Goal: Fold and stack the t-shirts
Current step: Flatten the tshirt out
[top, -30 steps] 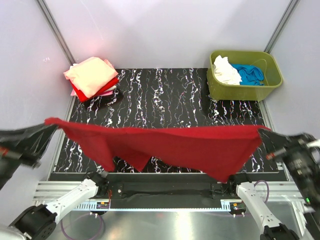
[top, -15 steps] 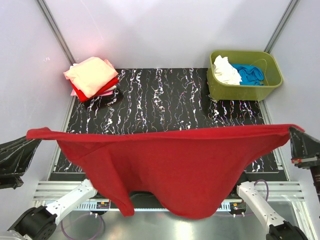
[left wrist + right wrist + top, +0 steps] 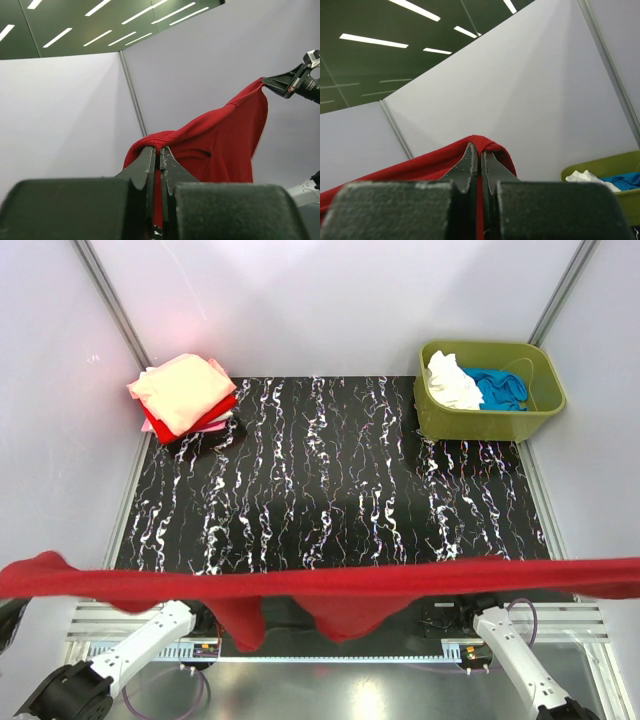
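Observation:
The dark red t-shirt is stretched taut in the air in a thin band across the near edge of the table, from the left frame edge to the right. A fold of it hangs down in the middle. My left gripper is shut on one end of the shirt. My right gripper is shut on the other end. It also shows in the left wrist view, pinching the far corner. The right gripper lies outside the top view, the left one mostly so.
A stack of folded tees, salmon-pink on top with bright red and pink below, lies at the back left. The olive-green tub at the back right holds a white tee and a blue one. The black marbled table lies below.
The shirt has been raised and pulled toward the near edge. Its hanging body has drawn up into a thin band, and both grippers have moved outward, the right one out of the top view and the left one mostly out.

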